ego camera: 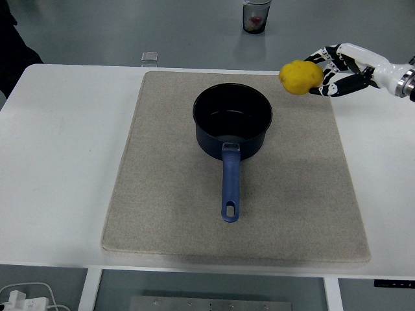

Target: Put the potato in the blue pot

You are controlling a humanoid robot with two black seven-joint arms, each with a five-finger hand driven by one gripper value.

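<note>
The yellow potato hangs in the air above the mat's far right corner, held by my right hand, whose black-and-white fingers are curled around its right side. The blue pot stands on the mat left of and below the potato in the picture, its inside dark and with nothing in it. Its blue handle points toward the table's near edge. My left arm is out of sight.
A beige mat covers the middle of the white table. A small clear block lies at the table's far edge. Beyond the table a cup stands on the floor.
</note>
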